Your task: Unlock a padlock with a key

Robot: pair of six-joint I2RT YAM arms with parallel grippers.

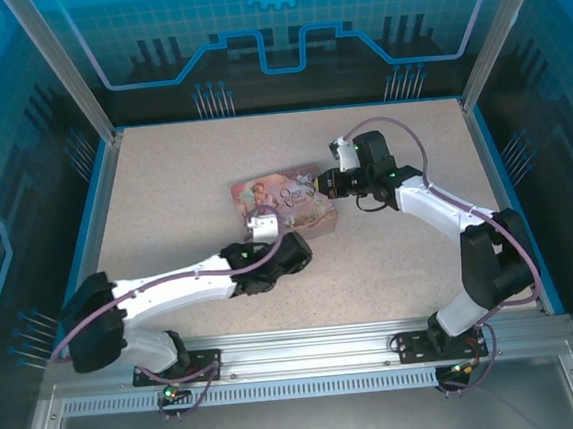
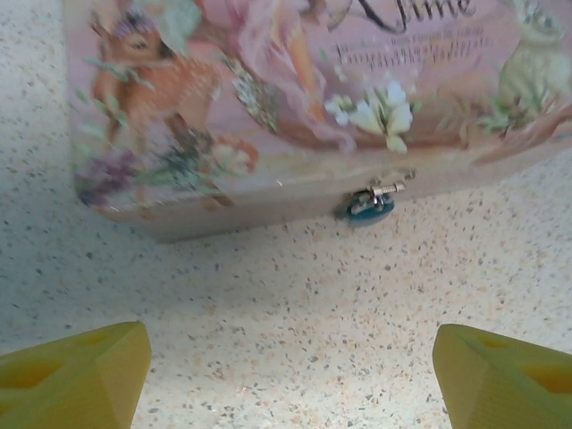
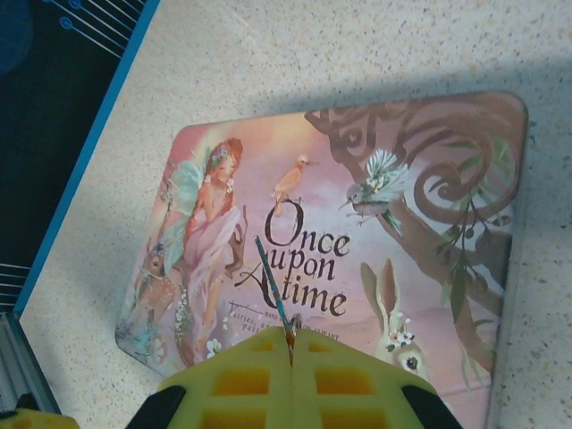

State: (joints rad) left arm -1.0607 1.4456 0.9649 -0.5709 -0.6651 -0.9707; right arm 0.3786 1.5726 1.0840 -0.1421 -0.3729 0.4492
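Right gripper (image 3: 291, 359) is clenching on the key (image 3: 273, 290), fingers pressed together. The thin grey blade is sticking out ahead of the tips, over the lid of the pink tin (image 3: 429, 179). Left gripper (image 2: 286, 384) is standing released, yellow fingers (image 2: 80, 375) spread wide and holding nothing, hovering low over the speckled table (image 2: 268, 295) just in front of the tin's near wall. The padlock (image 2: 368, 204) is hanging at that near wall by the clasp, teal body low by the table, silvery shackle up at the latch. The keyhole face is too small and blurred to say which way it is pointing. Judging the step in hand: I am bringing key to lock, with my left side placed to steady the lock. To do it well, I am thinking the left fingers should close on the teal body alone, not the shackle, and turn the keyhole toward my right arm. The key is over the lid and the lock is on the front wall, so my right wrist needs to come round the near edge and line the blade with the slot before pushing. Slow approach: a tiny key pinched at its head could twist in the grip if it strikes off-centre.
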